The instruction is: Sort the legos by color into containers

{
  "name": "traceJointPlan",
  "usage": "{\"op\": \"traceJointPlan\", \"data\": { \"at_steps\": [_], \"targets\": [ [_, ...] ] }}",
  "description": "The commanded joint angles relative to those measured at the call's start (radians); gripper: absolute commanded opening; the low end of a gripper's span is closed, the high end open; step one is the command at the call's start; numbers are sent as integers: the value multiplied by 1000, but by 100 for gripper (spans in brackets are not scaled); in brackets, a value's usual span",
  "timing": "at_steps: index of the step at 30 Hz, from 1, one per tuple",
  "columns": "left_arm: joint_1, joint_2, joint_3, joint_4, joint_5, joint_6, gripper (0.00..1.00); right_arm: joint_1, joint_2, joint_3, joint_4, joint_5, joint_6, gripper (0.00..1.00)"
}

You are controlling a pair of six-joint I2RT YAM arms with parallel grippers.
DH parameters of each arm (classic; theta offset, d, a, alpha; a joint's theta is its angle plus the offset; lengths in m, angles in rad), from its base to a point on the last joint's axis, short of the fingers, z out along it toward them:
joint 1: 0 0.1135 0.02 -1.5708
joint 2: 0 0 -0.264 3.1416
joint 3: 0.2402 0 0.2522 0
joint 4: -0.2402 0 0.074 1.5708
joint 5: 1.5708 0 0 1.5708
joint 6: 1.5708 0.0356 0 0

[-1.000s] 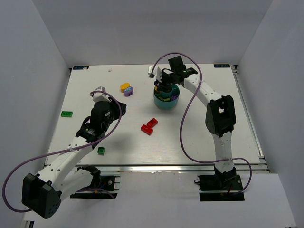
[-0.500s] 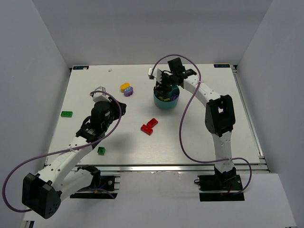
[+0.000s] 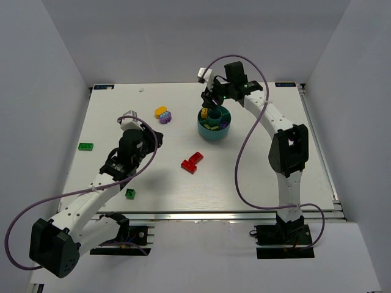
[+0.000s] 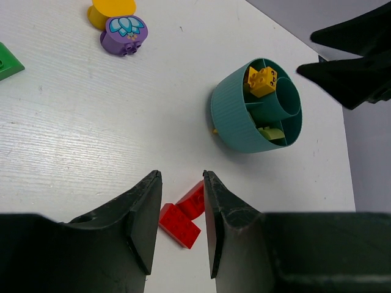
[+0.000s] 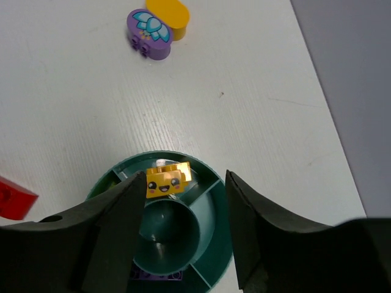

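Note:
The teal dish (image 3: 214, 130) stands at the table's middle back, its containers holding a yellow face brick (image 5: 166, 179), a lime green brick (image 4: 270, 132) and a purple brick (image 5: 159, 276). My right gripper (image 3: 211, 105) hovers just above the dish, open (image 5: 184, 180), with nothing between its fingers. Loose legos lie around: two red bricks (image 3: 192, 162), a yellow one (image 3: 161, 111) touching a purple one (image 3: 165, 118), a green plate (image 3: 86, 146) and a dark green brick (image 3: 131, 193). My left gripper (image 3: 154, 139) hangs left of the dish, open (image 4: 182, 177) and empty, with the red bricks (image 4: 182, 220) seen on the table beyond its jaws.
Grey walls enclose the table on three sides. The round centre well (image 5: 165, 232) of the dish holds nothing. The right arm's purple cable (image 3: 241, 159) loops over the table right of the red bricks.
My right gripper has lifted out of the dish and opened, leaving the yellow face brick in a compartment. The left arm has barely shifted.

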Motion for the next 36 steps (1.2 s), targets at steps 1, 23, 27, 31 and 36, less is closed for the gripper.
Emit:
{"op": "traceJointPlan", "data": {
  "at_steps": [1,23,27,31,36],
  "targets": [
    [6,9,34,28,11,4,44,-19,-63,24,34,-16,54,59],
    [10,-17,17,5,2,-9,44,-23,-64,-67,-161,-105,-107,41],
    [10,-12,13,13,8,-12,44,-23,-122,-157,-166,-117,-144,42],
    [10,-9,13,16,16,-11,44,-23,-139,-184,-215,-168,-205,40],
    [10,-14,11,15,15,-9,44,-23,-142,-190,-273,-206,-221,38]
  ]
}}
